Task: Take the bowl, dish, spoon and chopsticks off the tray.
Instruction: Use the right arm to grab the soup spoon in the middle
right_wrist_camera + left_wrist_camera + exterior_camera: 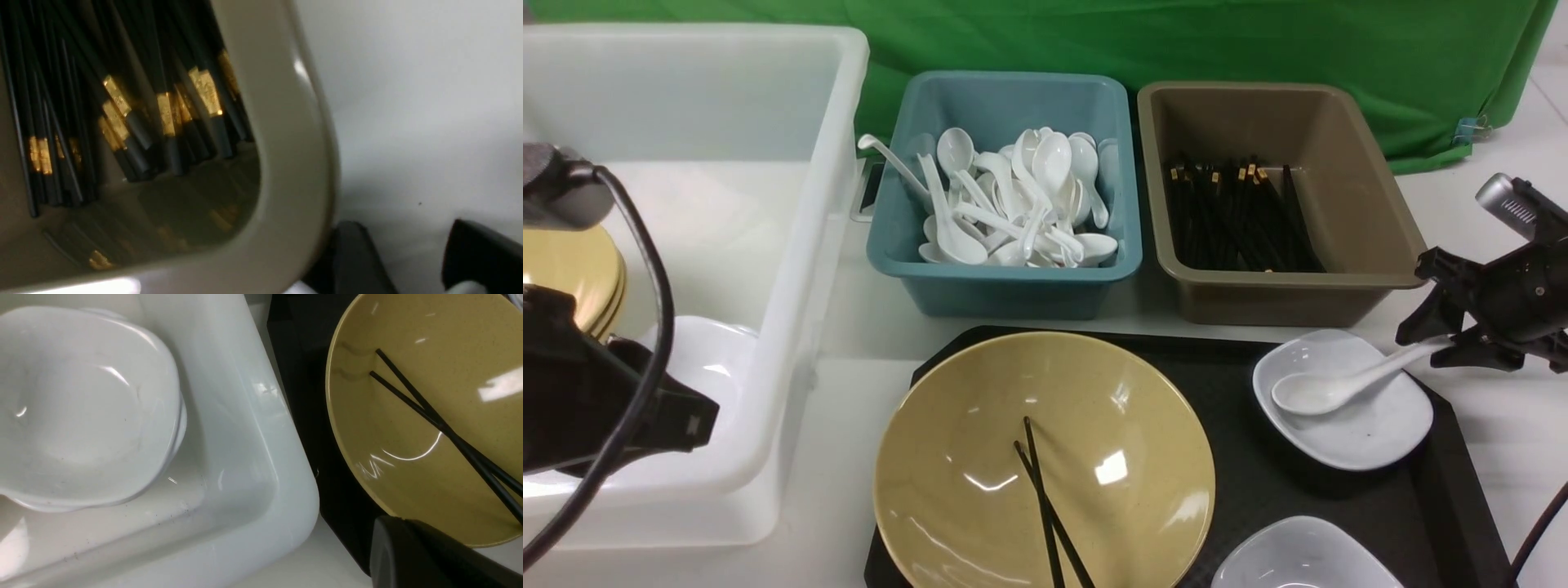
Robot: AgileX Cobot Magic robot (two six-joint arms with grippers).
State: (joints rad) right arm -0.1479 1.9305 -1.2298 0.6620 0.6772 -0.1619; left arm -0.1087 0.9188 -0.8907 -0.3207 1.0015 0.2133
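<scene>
Two end effectors are seen in the front view. The right end effector [1437,343] is held low at the right edge of the tray [1258,490]. There the spoon [1327,390] lies in a white dish [1372,433], with its handle pointed toward that end effector. The handle's tip is placed between the parted fingers, but a firm grasp cannot be confirmed. The bowl [980,425] is set on the tray's left part, well apart from the right end effector, with the chopsticks [1045,506] crossed inside it. A second white dish [1298,555] is cut off at the tray's near edge. Behind the tray, a blue tub [1005,294] of white spoons and a brown tub [1298,302] of black chopsticks are set side by side on the table [874,351]. The left end effector [698,420] is held over a translucent white bin [792,245], apart from the tray.

In the left wrist view, the bowl and its crossed chopsticks are shown beside the bin, in which stacked white dishes [81,404] lie. The left end effector is clenched, and nothing is seen held in it.

In the right wrist view, the brown tub's rim and its gold-banded chopsticks are shown. Two dark fingers [351,261] are seen spread apart over the table, with a sliver of white beside one.
</scene>
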